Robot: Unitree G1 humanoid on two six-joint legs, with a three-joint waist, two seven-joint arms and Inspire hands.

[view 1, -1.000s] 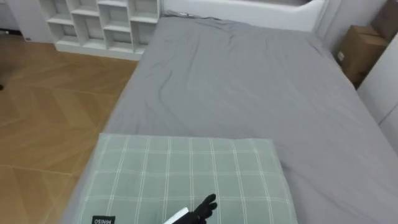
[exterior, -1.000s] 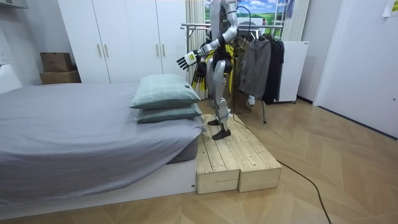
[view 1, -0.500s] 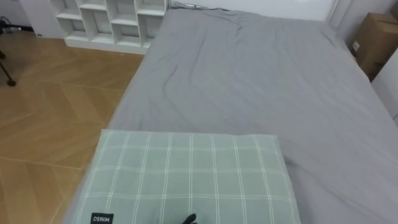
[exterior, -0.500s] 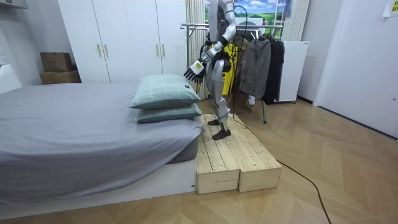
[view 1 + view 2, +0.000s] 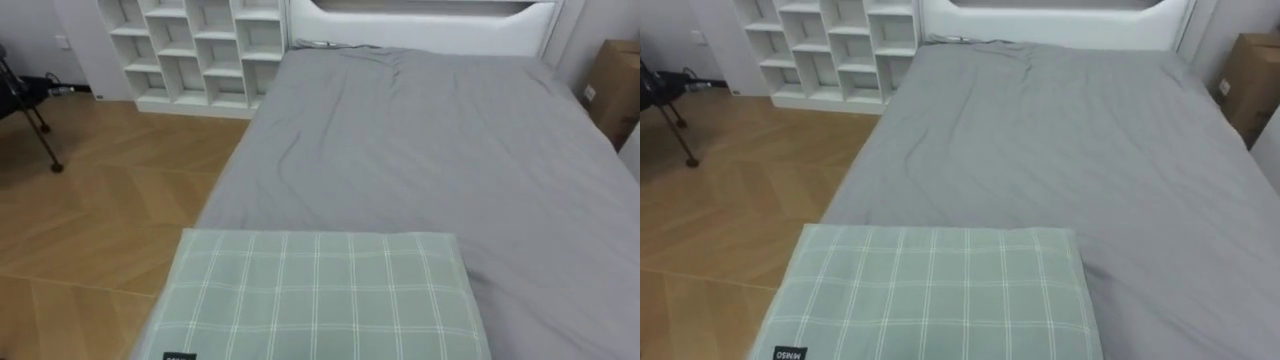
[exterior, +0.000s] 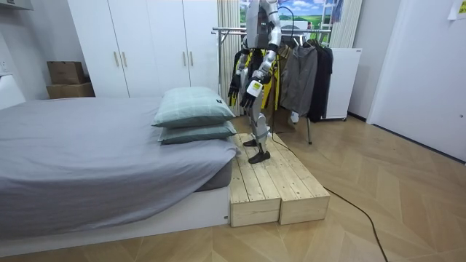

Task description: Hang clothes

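1. Left eye view: a green checked pillow (image 5: 320, 295) lies on the grey bed (image 5: 430, 150), with no garment on it.
2. Room view: the left robot hand (image 6: 250, 89) hangs low, and I cannot tell its state. The clothes (image 6: 300, 76) hang on the rack (image 6: 233, 30) behind the robot.
3. Right eye view: the same bed. The clothes are likely light and limp, best gripped at the collar.

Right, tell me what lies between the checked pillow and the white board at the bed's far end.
Only bare grey sheet, lightly creased, from pillow to board; left eye view.
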